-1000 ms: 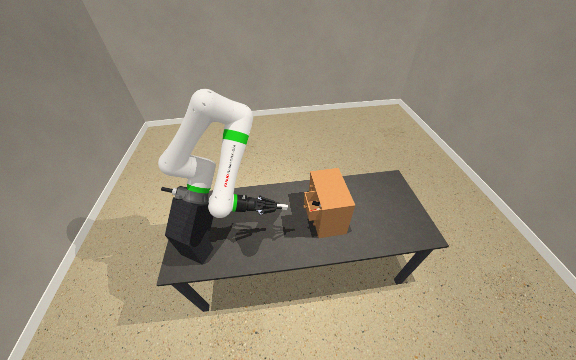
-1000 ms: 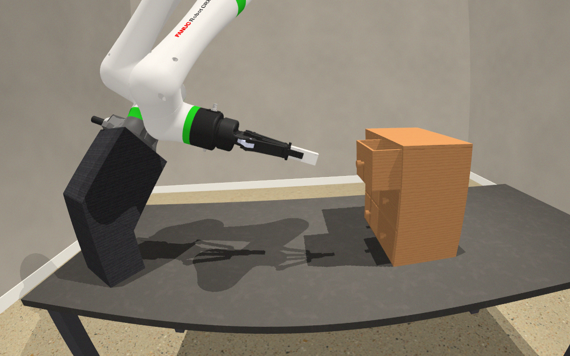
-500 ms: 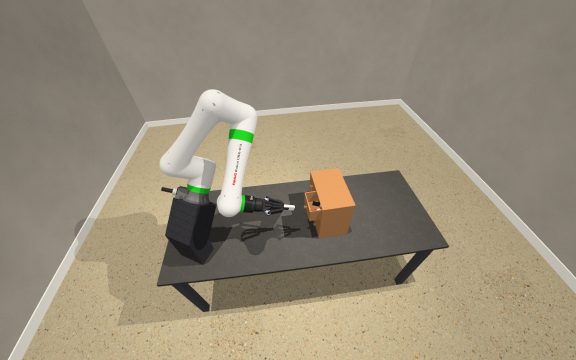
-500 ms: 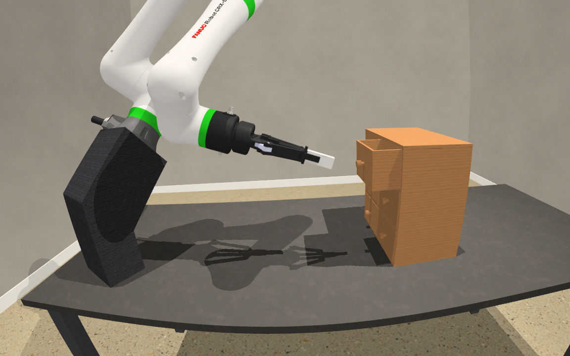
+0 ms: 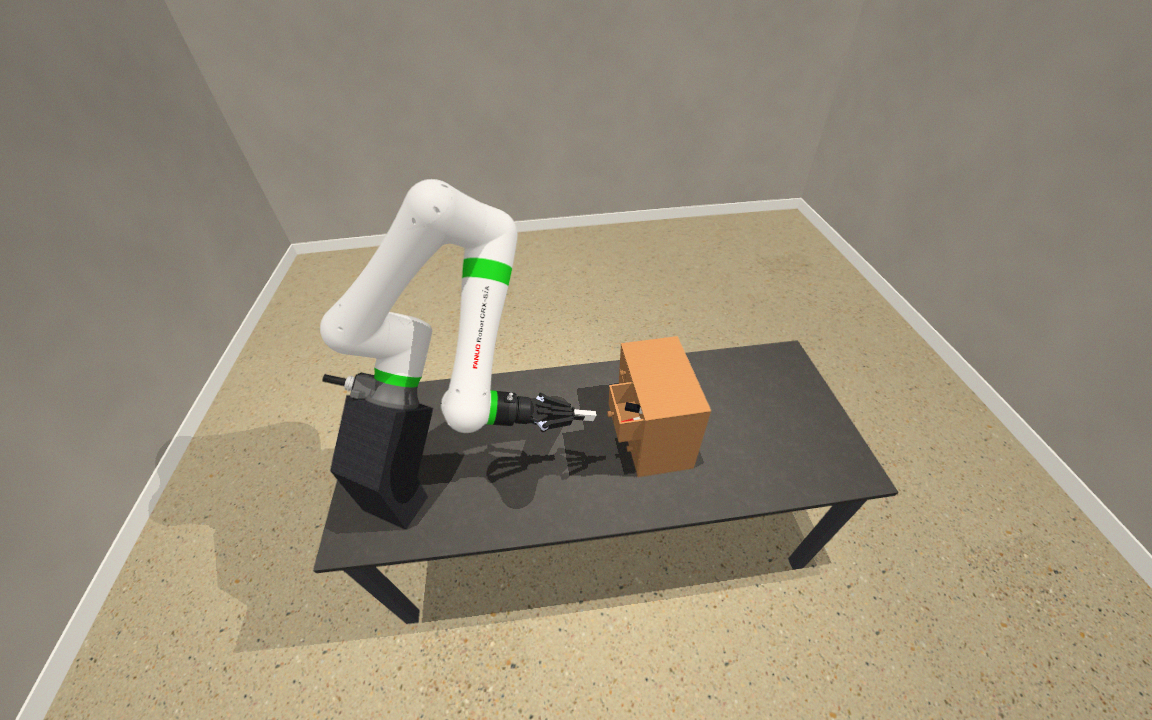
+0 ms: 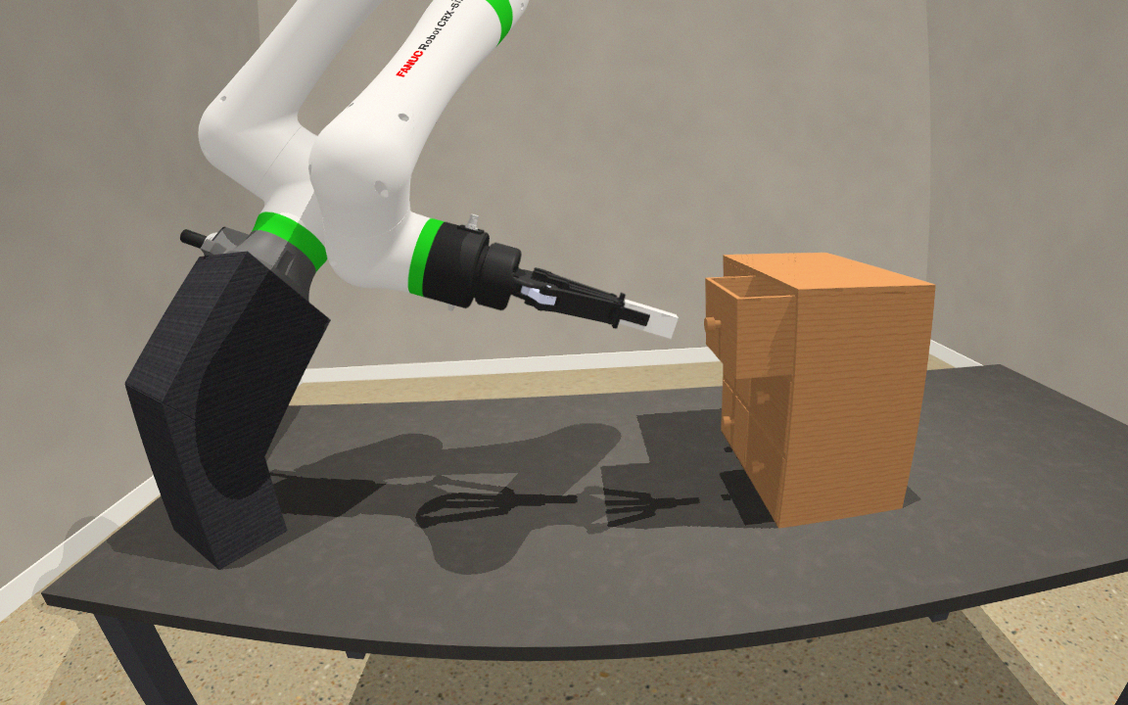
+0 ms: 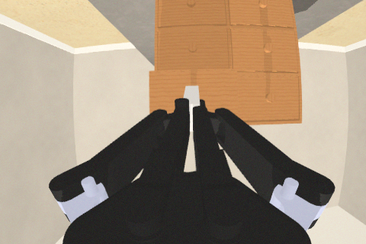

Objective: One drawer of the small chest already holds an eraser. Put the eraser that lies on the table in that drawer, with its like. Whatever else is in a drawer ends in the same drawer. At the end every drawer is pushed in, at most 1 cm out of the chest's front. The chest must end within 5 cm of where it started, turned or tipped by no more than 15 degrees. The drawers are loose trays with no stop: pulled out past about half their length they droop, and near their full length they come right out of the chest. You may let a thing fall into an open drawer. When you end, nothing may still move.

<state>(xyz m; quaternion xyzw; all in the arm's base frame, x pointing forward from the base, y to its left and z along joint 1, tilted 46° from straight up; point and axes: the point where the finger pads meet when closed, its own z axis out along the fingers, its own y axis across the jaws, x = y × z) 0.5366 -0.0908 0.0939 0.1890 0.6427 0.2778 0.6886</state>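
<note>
The small wooden chest (image 5: 671, 385) (image 6: 857, 386) (image 7: 255, 26) stands on the dark table (image 5: 768, 447) (image 6: 550, 579). Its top drawer (image 5: 619, 400) (image 6: 750, 331) (image 7: 168, 94) on the side towards the arm is pulled part way out. In it I see a small black thing (image 5: 632, 408) and a bit of red (image 5: 637, 418). My gripper (image 5: 589, 414) (image 6: 661, 323) (image 7: 192, 96) is shut with nothing between its white-tipped fingers. It hangs in the air level with the open drawer, a short way in front of it. I see no loose eraser on the table top.
The other drawers (image 6: 756, 429) (image 7: 192, 20) sit flush in the chest's front, each with a small knob. The arm's black base block (image 5: 381, 452) (image 6: 217, 411) stands at the table's left end. The table's front edge (image 6: 463, 644) runs close below.
</note>
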